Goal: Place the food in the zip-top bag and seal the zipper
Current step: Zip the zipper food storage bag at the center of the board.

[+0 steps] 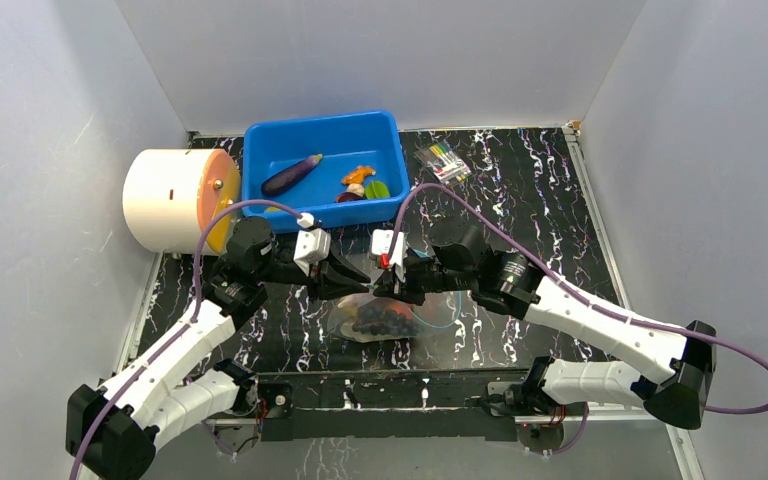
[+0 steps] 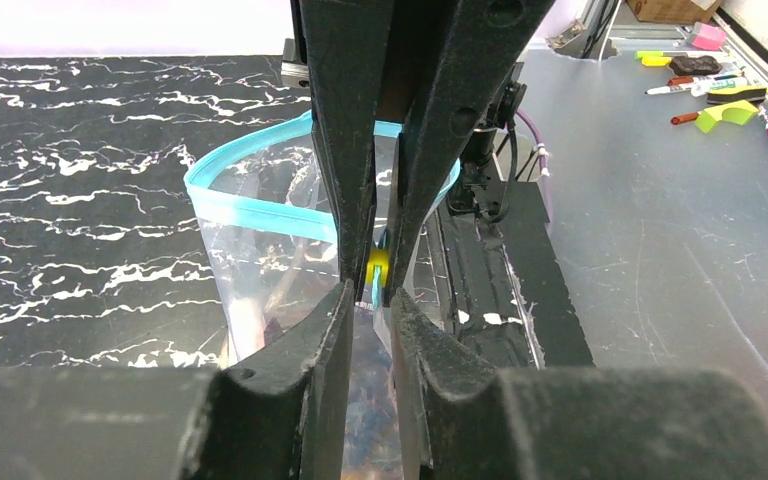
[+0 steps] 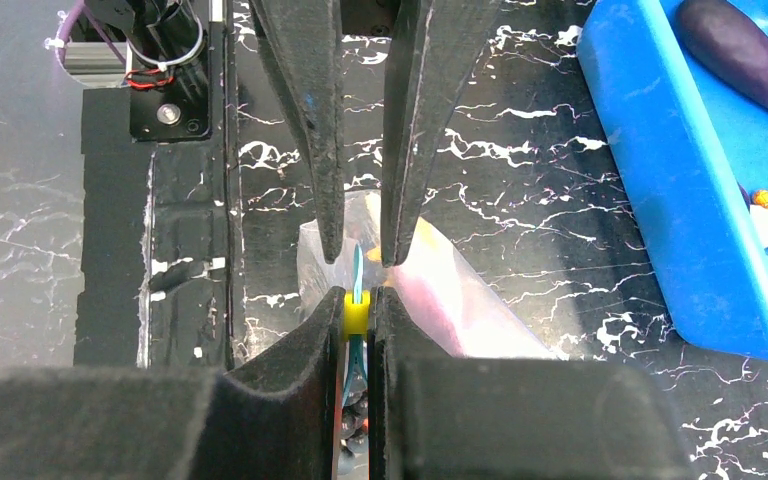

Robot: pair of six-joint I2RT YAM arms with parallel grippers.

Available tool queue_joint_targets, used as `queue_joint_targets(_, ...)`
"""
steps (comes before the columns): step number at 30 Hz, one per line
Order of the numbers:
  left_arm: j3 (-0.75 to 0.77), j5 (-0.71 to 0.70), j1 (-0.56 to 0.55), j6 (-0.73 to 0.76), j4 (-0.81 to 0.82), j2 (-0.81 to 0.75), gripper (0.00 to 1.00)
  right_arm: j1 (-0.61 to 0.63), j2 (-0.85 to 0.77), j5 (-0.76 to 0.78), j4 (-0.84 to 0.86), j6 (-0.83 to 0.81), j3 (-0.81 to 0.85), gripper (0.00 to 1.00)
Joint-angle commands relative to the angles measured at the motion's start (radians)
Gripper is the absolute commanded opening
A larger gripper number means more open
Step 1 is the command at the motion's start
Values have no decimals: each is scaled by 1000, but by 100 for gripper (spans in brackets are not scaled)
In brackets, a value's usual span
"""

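Observation:
The clear zip-top bag point(image 1: 385, 318) lies near the front middle with dark grapes point(image 1: 380, 320) inside. Its teal zipper point(image 2: 250, 205) stands open in a loop in the left wrist view. My right gripper point(image 3: 357, 305) is shut on the yellow slider point(image 3: 357, 315) on the zipper strip. My left gripper point(image 2: 370, 300) faces it tip to tip, jaws a narrow gap apart on either side of the strip. From above, the left gripper point(image 1: 358, 282) and right gripper point(image 1: 388, 288) meet over the bag's far edge. A purple eggplant point(image 1: 292, 174), an orange piece point(image 1: 358, 176) and a green slice point(image 1: 377, 188) lie in the blue bin point(image 1: 260, 140).
A white cylinder with an orange face point(image 1: 170, 198) lies at the back left beside the bin. A small clear packet of markers point(image 1: 442, 160) lies at the back right. The bin's wall point(image 3: 660, 150) is close to the back left of my right gripper. Grey walls enclose the table.

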Motion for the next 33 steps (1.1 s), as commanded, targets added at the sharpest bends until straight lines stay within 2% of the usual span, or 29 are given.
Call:
queue_joint_targets(1, 28, 30, 2, 1, 27, 17, 17, -2, 5, -13, 76, 7, 57, 0)
queue_joint_targets(7, 31, 39, 2, 10, 20, 29, 14, -2, 13, -18, 79, 9, 63, 0)
queue_joint_targets(10, 24, 38, 2, -1, 35, 29, 1, -2, 17, -17, 77, 8, 68, 0)
queue_joint_targets(11, 20, 41, 2, -10, 45, 32, 0, -2, 18, -17, 78, 8, 68, 0)
queue_joint_targets(14, 6, 46, 2, -37, 81, 34, 0, -2, 20, -19, 77, 9, 67, 0)
queue_joint_targets(33, -6, -156, 3, -40, 0, -106, 0, -10, -68, 114, -44, -29, 11, 0)
